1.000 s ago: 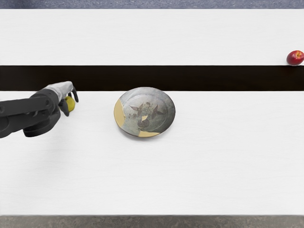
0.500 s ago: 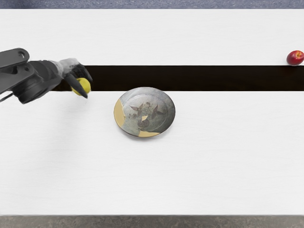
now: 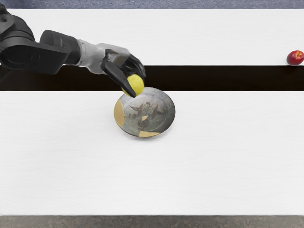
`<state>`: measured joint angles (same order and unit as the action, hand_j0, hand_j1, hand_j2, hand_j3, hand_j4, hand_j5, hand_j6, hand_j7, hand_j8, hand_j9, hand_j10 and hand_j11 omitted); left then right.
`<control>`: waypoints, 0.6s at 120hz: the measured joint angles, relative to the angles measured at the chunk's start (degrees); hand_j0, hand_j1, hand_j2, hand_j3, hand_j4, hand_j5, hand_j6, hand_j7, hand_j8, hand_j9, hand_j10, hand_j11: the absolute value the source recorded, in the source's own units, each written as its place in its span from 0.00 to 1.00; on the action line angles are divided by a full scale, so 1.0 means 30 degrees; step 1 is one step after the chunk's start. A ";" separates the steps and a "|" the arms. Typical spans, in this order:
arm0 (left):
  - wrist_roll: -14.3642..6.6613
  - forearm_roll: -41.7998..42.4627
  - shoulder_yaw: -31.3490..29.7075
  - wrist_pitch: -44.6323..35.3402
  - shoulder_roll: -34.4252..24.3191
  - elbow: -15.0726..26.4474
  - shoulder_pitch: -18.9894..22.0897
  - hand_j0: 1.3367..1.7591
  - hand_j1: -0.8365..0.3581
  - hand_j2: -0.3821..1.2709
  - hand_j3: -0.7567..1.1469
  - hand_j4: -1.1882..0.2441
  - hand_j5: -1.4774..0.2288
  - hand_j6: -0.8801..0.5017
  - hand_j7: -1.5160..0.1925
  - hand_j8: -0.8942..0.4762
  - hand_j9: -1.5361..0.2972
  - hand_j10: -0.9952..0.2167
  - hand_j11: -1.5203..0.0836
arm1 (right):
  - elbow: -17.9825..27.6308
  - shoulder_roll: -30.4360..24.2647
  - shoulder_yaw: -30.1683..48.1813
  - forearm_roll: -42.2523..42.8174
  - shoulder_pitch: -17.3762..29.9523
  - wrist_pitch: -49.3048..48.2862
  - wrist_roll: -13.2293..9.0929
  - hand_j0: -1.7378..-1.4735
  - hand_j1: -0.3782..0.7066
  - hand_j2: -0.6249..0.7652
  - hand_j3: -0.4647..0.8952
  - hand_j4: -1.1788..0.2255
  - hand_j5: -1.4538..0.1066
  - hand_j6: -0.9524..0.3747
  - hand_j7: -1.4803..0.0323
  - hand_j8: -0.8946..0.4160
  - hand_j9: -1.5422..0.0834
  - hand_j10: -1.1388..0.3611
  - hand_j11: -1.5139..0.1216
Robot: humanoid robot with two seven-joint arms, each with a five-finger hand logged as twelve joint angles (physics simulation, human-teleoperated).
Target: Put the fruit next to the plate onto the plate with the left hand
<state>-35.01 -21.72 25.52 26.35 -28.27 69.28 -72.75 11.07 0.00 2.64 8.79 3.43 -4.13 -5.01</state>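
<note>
Left hand (image 3: 122,69) reaching in from the left, fingers (image 3: 116,76) curled around a yellow fruit (image 3: 136,84) — held over the far-left rim of the grey plate (image 3: 152,116), white table (image 3: 190,161), red apple (image 3: 295,57) well apart at the far right edge

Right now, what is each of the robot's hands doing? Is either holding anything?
Left hand: fingers closed on the yellow fruit, at the plate rim.
Right hand: not in view.

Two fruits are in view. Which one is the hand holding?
The yellow fruit, gripped in the left hand; the red fruit lies untouched at the far right.
</note>
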 joint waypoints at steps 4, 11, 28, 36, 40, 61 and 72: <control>0.0001 0.0046 -0.0306 0.0104 0.0554 0.0003 0.0074 0.75 0.47 0.42 0.40 0.35 0.30 0.30 0.33 0.33 0.33 0.31 0.37 | 0.0000 0.0000 -0.0001 0.0000 0.0000 0.0000 0.0000 0.30 0.05 0.45 0.34 0.83 0.92 0.70 0.96 0.67 0.93 0.75 0.91; 0.0001 0.0072 -0.0848 0.0223 0.1070 -0.0007 0.0395 0.75 0.47 0.45 0.40 0.35 0.29 0.30 0.33 0.33 0.33 0.31 0.36 | 0.0000 0.0000 -0.0001 0.0000 0.0000 0.0000 0.0000 0.30 0.05 0.45 0.34 0.83 0.92 0.70 0.96 0.67 0.93 0.75 0.91; 0.0002 0.0071 -0.1877 0.0275 0.1190 -0.0014 -0.0028 0.76 0.62 0.37 0.40 0.51 0.48 0.39 0.51 0.42 0.50 0.48 0.55 | 0.0000 0.0000 -0.0001 0.0000 0.0000 0.0000 0.0000 0.30 0.05 0.45 0.34 0.83 0.92 0.70 0.96 0.67 0.93 0.75 0.91; 0.0004 0.0171 -0.2003 0.0468 0.1082 -0.0011 -0.0709 0.76 0.72 0.33 0.40 0.59 0.58 0.46 0.61 0.48 0.59 0.57 0.66 | 0.0000 0.0000 -0.0001 0.0000 0.0000 0.0000 0.0000 0.30 0.05 0.45 0.34 0.83 0.92 0.70 0.96 0.67 0.93 0.75 0.91; 0.0004 0.0361 -0.1657 0.0719 0.0680 -0.0010 -0.0791 0.76 0.76 0.32 0.40 0.63 0.62 0.48 0.65 0.50 0.62 0.61 0.70 | 0.0000 0.0000 -0.0001 -0.0001 0.0001 0.0000 0.0000 0.30 0.05 0.45 0.34 0.83 0.92 0.70 0.96 0.67 0.93 0.75 0.91; 0.0005 0.4406 0.1213 0.2470 -0.2544 -0.0034 -0.0240 0.76 0.89 0.27 0.40 0.74 0.76 0.57 0.78 0.59 0.74 0.73 0.84 | 0.0000 0.0000 -0.0001 0.0000 0.0000 0.0000 0.0000 0.30 0.05 0.45 0.34 0.83 0.92 0.70 0.96 0.67 0.93 0.75 0.91; 0.0005 0.5853 0.1824 0.2714 -0.3914 -0.0128 0.1203 0.76 0.92 0.25 0.40 0.77 0.79 0.59 0.82 0.61 0.78 0.76 0.88 | 0.0000 0.0000 -0.0001 0.0000 0.0000 0.0000 0.0000 0.30 0.05 0.45 0.34 0.83 0.92 0.70 0.96 0.67 0.93 0.75 0.91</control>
<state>-35.00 -4.16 30.99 34.49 -40.01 68.90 -69.14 11.07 0.00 2.64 8.79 3.43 -4.13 -5.01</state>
